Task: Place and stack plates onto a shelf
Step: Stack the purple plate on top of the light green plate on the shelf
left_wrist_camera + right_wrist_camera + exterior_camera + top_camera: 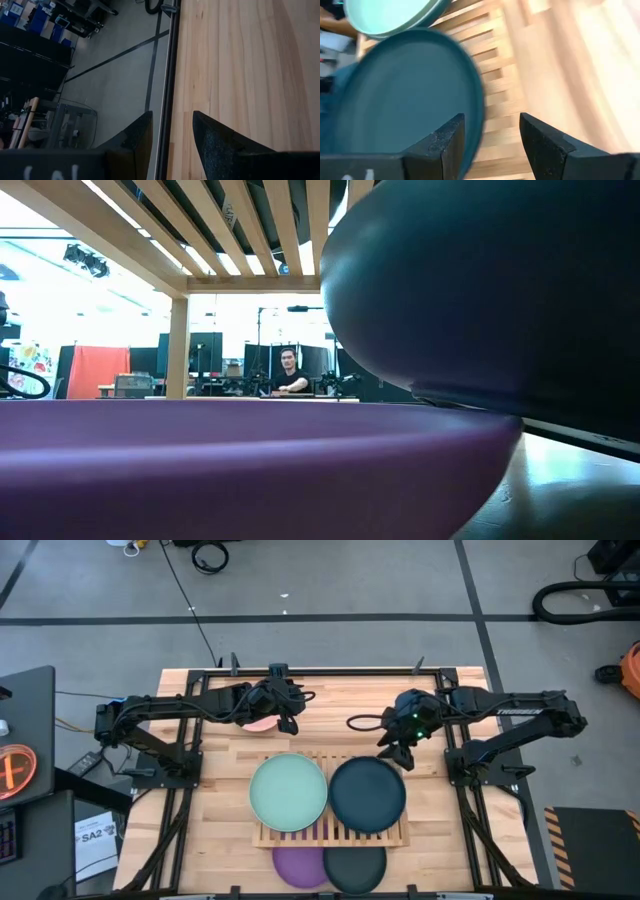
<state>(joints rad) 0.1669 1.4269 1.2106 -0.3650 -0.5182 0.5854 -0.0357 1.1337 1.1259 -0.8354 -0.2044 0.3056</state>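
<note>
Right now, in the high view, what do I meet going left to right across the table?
Left gripper over a salmon plate → mint green plate on the shelf → dark teal plate → right gripper, jaws open.

The bench (pixel 220 840) carries the shelf (pixel 330 836). On the shelf: mint plate (pixel 288 791), teal plate (pixel 368 794). Partly under the shelf, on the bench: purple plate (pixel 298 867), black plate (pixel 356 867).
</note>
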